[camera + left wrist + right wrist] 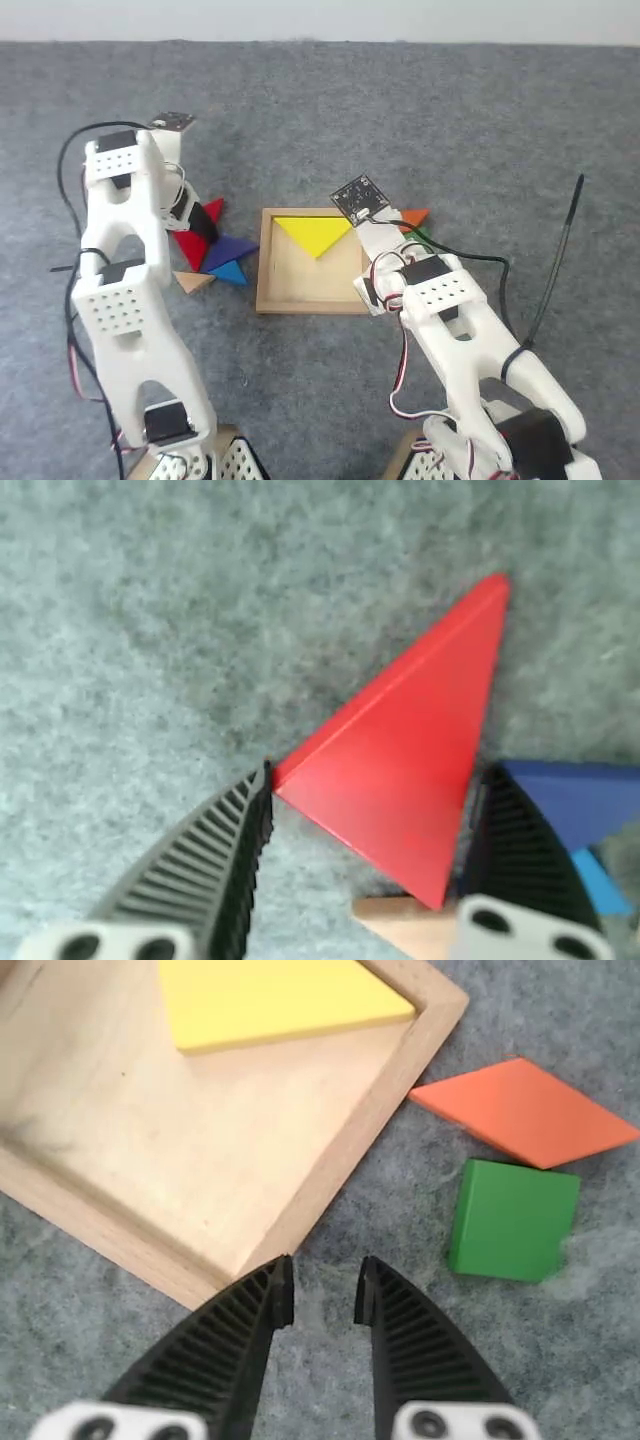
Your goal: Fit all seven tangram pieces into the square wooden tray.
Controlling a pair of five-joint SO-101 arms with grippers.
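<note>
The red triangle (pixel 400 770) lies flat on the counter (pixel 400 120) left of the tray (pixel 262 262), between the wide-spread jaws of the left gripper (pixel 378 780). Likely light, stiff, smooth wood: pinch across its thin edges. The right gripper (pixel 325 1282), narrowly parted, holds nothing

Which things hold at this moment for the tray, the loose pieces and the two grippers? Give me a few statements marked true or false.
1. The yellow triangle lies inside the wooden tray. True.
2. The left gripper is shut on a blue piece. False: its fingers stand open on either side of the red triangle.
3. The green square sits in the tray. False: it lies on the grey mat outside the tray, next to the orange parallelogram.
4. The right gripper holds nothing. True: it is over the mat by the tray's corner, with a narrow gap between its fingers.
</note>
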